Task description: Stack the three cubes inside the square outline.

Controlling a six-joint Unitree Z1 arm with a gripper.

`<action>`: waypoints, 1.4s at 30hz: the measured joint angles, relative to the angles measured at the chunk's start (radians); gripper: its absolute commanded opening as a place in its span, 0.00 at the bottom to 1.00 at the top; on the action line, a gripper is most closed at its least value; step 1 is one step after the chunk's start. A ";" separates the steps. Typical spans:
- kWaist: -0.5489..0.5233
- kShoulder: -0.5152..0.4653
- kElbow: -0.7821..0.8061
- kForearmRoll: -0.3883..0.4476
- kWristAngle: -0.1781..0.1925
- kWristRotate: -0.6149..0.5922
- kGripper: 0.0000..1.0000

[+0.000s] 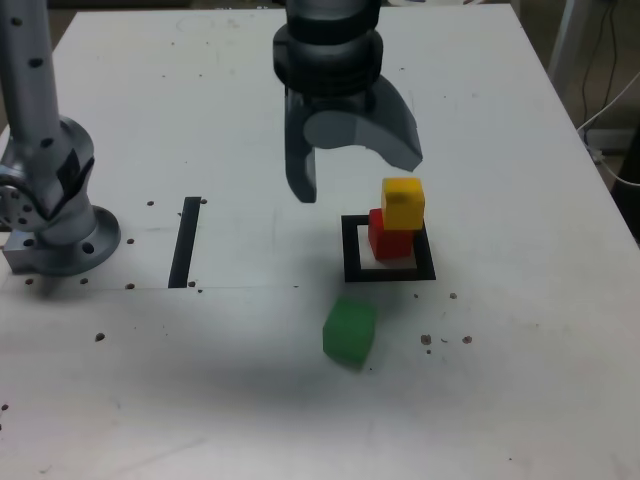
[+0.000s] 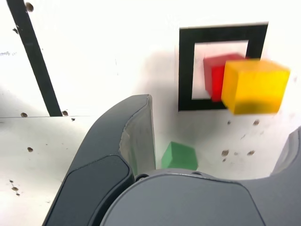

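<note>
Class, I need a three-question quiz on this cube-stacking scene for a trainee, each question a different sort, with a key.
1. True or false: the yellow cube sits on the red cube.
2. Where is the green cube? A) on the stack B) on the table, outside the square outline C) in the end effector
3. Fill in: the end effector's jaws stand ____.

Key: 1 true; 2 B; 3 open, holding nothing.

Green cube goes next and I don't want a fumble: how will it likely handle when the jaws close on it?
The green cube looks solid and flat-faced, so probably stiff and unlikely to roll. Its matte surface suggests fair grip. It lies skewed to the square outline, so it may twist as the jaws close.
</note>
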 measured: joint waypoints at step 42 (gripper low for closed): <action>-0.266 0.152 0.111 -0.247 -0.117 0.112 0.62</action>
